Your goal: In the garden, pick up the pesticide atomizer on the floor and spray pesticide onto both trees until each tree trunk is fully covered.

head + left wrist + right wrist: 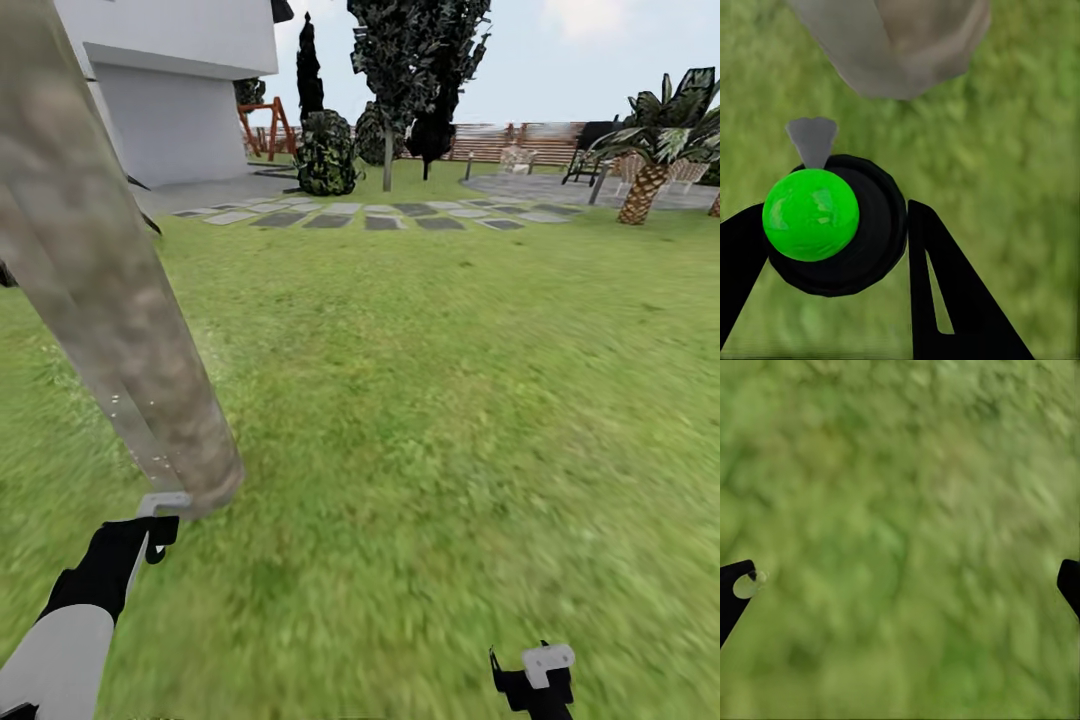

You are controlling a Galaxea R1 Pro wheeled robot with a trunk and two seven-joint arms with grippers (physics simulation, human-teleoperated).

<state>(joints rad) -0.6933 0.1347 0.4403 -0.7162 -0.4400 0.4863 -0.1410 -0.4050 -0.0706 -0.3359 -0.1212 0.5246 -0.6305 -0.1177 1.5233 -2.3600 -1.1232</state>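
Blurry grass is surrounding us; our left claw is clasping the round atomizer, nozzle pointing at the smooth, leaning trunk; right claw gaping wide.

green lawn, stepping stones, white house

The head view looks forward and down over the lawn, the leaning tree trunk close at its left. The left wrist view looks steeply down, near that same trunk's base. The right wrist view faces grass alone, close, away from the trunk.
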